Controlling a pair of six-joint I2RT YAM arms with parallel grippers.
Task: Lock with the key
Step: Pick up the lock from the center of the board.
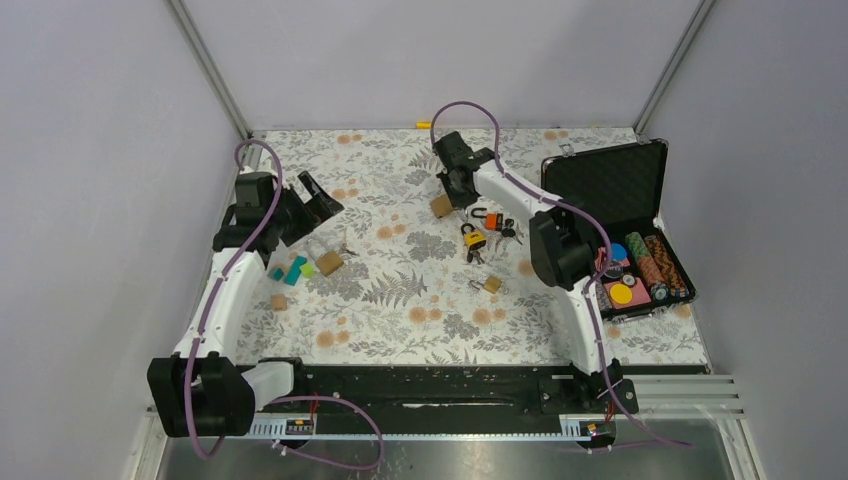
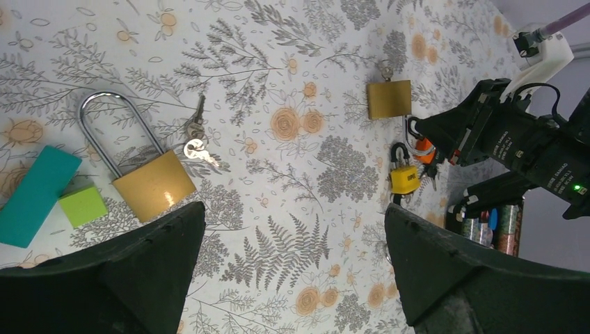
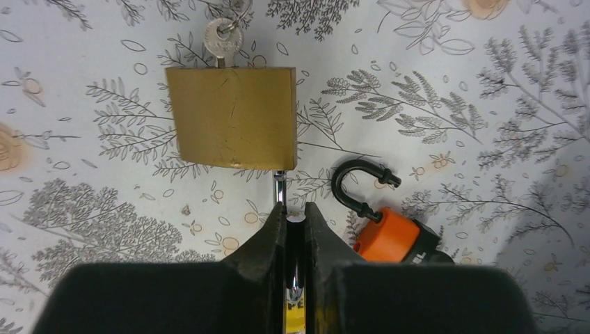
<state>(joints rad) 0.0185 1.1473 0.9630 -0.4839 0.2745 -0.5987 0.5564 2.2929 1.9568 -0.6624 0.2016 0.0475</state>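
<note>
A small brass padlock (image 3: 233, 117) lies on the floral table with a key (image 3: 222, 38) in its keyhole at the far end. My right gripper (image 3: 295, 219) is shut on its silver shackle (image 3: 279, 184), which runs between the fingers. This padlock also shows in the top view (image 1: 441, 205) and in the left wrist view (image 2: 389, 99). My left gripper (image 2: 296, 278) is open and empty above the table, near a large brass padlock (image 2: 153, 184) with a long shackle and loose keys (image 2: 195, 142).
An open orange padlock (image 3: 389, 236) lies just right of my right fingers, with a yellow padlock (image 1: 473, 238) and another small brass padlock (image 1: 490, 284) nearby. Teal (image 2: 35, 195) and green (image 2: 82, 205) blocks lie at the left. An open black case (image 1: 625, 230) stands at the right.
</note>
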